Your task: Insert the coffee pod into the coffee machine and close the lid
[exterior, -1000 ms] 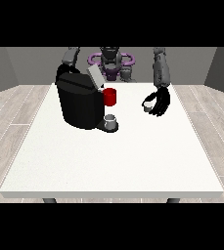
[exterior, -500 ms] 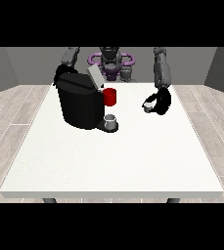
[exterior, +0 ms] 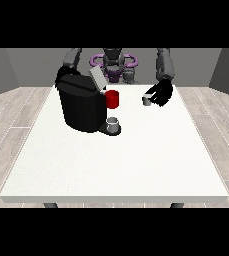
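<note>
Looks like a bare test room or robot lab more than anybody's kitchen. Floor is pale wood-look planks (exterior: 16,107) running out on both sides, and the walls (exterior: 21,67) behind are plain grey with nothing hung on them. One big white table (exterior: 116,165) fills the middle on dark legs, and a humanoid robot (exterior: 114,62) with a purple ring round its torso stands at the far edge. The kitchen-ish bits include a black coffee machine (exterior: 81,107) near the far left corner, with a red mug (exterior: 113,99) beside it and a small grey cup (exterior: 113,122) at its base.
</note>
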`<state>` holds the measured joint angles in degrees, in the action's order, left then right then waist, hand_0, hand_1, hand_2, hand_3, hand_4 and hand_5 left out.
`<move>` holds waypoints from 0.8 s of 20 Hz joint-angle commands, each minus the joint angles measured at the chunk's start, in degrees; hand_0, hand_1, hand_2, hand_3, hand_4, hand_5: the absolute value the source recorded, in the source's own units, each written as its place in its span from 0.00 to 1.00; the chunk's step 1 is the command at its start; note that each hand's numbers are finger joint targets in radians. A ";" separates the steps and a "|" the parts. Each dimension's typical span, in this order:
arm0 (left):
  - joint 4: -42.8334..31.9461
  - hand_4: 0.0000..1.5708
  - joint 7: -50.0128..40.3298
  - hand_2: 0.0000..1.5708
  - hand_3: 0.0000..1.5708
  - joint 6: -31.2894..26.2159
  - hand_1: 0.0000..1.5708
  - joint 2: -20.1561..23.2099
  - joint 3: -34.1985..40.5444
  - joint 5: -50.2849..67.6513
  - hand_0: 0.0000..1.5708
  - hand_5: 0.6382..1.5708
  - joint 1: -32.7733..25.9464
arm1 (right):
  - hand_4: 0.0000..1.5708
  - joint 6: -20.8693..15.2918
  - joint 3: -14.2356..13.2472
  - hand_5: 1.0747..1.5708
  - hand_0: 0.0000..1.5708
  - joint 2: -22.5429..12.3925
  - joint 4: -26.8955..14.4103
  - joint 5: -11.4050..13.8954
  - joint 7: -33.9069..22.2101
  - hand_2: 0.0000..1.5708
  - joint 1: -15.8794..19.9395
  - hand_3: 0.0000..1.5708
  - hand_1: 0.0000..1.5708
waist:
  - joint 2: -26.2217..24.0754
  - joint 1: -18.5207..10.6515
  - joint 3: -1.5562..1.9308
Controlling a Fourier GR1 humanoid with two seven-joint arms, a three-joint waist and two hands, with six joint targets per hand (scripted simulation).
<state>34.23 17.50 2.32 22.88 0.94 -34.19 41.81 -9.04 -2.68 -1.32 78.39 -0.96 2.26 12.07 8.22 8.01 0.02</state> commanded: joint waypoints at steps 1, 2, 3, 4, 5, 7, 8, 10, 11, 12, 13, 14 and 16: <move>1.62 0.35 -1.40 0.87 0.85 -6.22 0.82 1.49 0.87 1.37 0.82 1.00 4.10 | 0.28 2.60 -1.95 1.00 0.00 -1.76 -2.68 -2.10 0.83 0.00 -0.24 0.00 0.00 | -1.52 0.35 0.00; 1.90 0.34 -0.50 0.84 0.84 -4.52 0.79 1.34 1.27 1.03 0.79 1.00 4.96 | 0.28 -0.67 -0.56 1.00 0.00 0.98 -2.72 -0.39 1.42 0.00 0.98 0.00 0.00 | 0.23 0.25 -0.01; 2.43 0.34 1.83 0.84 0.83 -5.83 0.80 2.94 0.78 0.54 0.80 1.00 3.53 | 0.29 0.58 -1.04 1.00 0.00 -0.36 -2.71 -0.90 0.47 0.00 0.19 0.00 0.00 | -1.13 -0.48 -0.01; 3.35 0.35 -1.63 0.85 0.82 -7.73 0.80 2.07 0.41 0.60 0.80 1.00 6.92 | 0.32 -0.73 -0.67 1.00 0.00 1.12 -5.07 -0.19 1.74 0.00 0.64 0.00 0.00 | -1.14 -0.54 0.00; 2.93 0.36 -2.60 0.84 0.82 -7.02 0.79 0.57 0.25 0.35 0.79 1.00 7.18 | 0.31 1.78 -0.48 1.00 0.00 -1.43 -3.72 -0.37 -0.25 0.00 1.41 0.00 0.00 | -1.26 1.14 -0.01; 3.84 0.36 -0.72 0.85 0.82 -9.88 0.80 3.24 1.16 0.95 0.80 1.00 7.94 | 0.31 0.11 -0.71 1.00 0.00 0.04 -5.53 0.19 3.18 0.00 0.44 0.00 0.00 | -0.96 0.01 0.00; 4.67 0.36 -2.74 0.85 0.82 -7.04 0.80 -0.20 0.39 -0.11 0.80 1.00 6.69 | 0.30 0.40 -0.95 1.00 0.00 0.35 -6.84 -0.15 5.18 0.00 0.85 0.00 0.00 | -1.06 -0.29 0.00; 4.89 0.36 -4.30 0.85 0.82 -7.36 0.80 -0.85 0.60 -0.11 0.80 1.00 10.05 | 0.28 -1.51 -0.60 1.00 0.00 1.00 -6.73 0.58 1.96 0.00 5.17 0.00 0.00 | 0.23 -0.10 -0.01; 4.70 0.36 -4.82 0.85 0.82 -9.33 0.80 0.95 1.06 -0.02 0.80 1.00 10.28 | 0.26 1.14 -0.51 1.00 0.00 -0.66 -5.91 -0.11 1.99 0.00 3.49 0.00 0.00 | -1.44 0.63 -0.01; 5.54 0.36 -4.53 0.85 0.82 -6.90 0.80 0.03 0.15 -1.40 0.80 1.00 9.70 | 0.29 2.77 -1.29 1.00 0.00 -1.14 -7.24 -1.06 5.35 0.00 1.94 0.00 0.00 | -0.42 1.17 0.00; 4.44 0.35 -4.51 0.85 0.82 -8.37 0.80 1.43 1.68 -0.47 0.80 1.00 11.69 | 0.30 1.37 -0.61 1.00 0.00 -0.64 -5.79 -0.23 3.61 0.00 3.83 0.00 0.00 | 0.76 2.21 -0.01; 4.07 0.35 -4.17 0.85 0.82 -7.20 0.81 0.86 2.36 -0.21 0.81 1.00 10.32 | 0.31 1.90 0.30 1.00 0.00 0.57 -4.31 -1.16 1.98 0.00 3.83 0.00 0.00 | -0.13 2.07 -0.02; 4.52 0.34 -5.12 0.84 0.81 -10.48 0.80 3.52 2.74 -0.06 0.80 1.00 13.86 | 0.31 2.11 0.67 1.00 0.00 0.80 -4.73 -0.79 3.81 0.00 2.96 0.00 0.00 | -0.38 3.37 -0.01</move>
<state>38.79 13.11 -6.84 24.41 2.62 -34.11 52.80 -7.79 -3.28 -1.26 72.63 -1.71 5.26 15.36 7.71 9.38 0.01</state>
